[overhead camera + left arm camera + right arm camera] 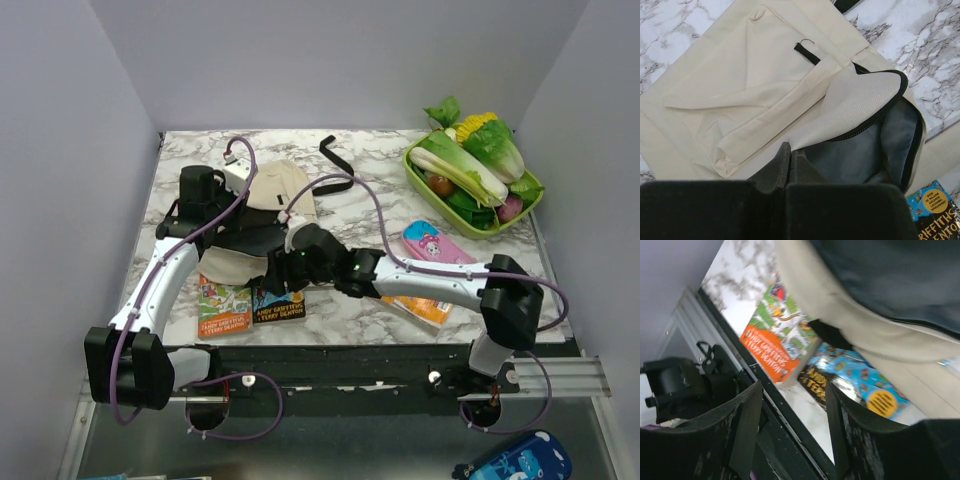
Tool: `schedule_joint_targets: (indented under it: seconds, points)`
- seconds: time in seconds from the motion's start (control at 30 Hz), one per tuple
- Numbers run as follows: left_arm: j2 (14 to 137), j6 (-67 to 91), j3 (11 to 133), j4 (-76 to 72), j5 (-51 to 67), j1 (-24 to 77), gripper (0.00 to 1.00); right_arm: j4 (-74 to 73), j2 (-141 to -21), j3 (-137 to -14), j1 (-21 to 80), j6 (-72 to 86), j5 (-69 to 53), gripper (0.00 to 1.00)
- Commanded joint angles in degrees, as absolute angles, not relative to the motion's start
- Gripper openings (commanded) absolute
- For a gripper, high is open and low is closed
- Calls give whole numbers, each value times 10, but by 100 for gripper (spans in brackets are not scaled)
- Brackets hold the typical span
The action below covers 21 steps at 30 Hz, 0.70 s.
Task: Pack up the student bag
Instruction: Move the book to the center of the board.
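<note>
The student bag (765, 90) lies just ahead of the left claw (786, 172), which is clamped on its dark mouth edge. If that grip slips, the mouth would likely flop shut. Inside, only grey lining shows. The right claw (794, 405), jaws apart and empty, hangs over a blue book (775, 347) at the bag's edge, where it could snag fabric. Far right of it, a green tray (415, 175) holds toy vegetables (480, 150).

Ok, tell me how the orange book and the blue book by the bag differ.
The orange book has a green and orange cover, while the blue book is blue with a black band. The orange book lies to the left and reaches closer to the table edge than the blue book. Both lie flat, side by side, partly covered by the bag.
</note>
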State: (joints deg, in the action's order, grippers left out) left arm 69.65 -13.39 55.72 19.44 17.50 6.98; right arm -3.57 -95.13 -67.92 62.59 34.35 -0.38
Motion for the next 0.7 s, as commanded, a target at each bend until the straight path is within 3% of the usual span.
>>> schedule_joint_targets:
  seconds: [0.0,0.43,0.67]
  points:
    - [691,-122,562,190,177,72,0,-45,-1019,-727,673,274,-33,62]
    - [690,-113,611,193,148,47,0,-67,-1186,-795,696,247,29,54]
    - [702,-105,647,198,167,21,0,-129,-1183,-725,674,322,125,42]
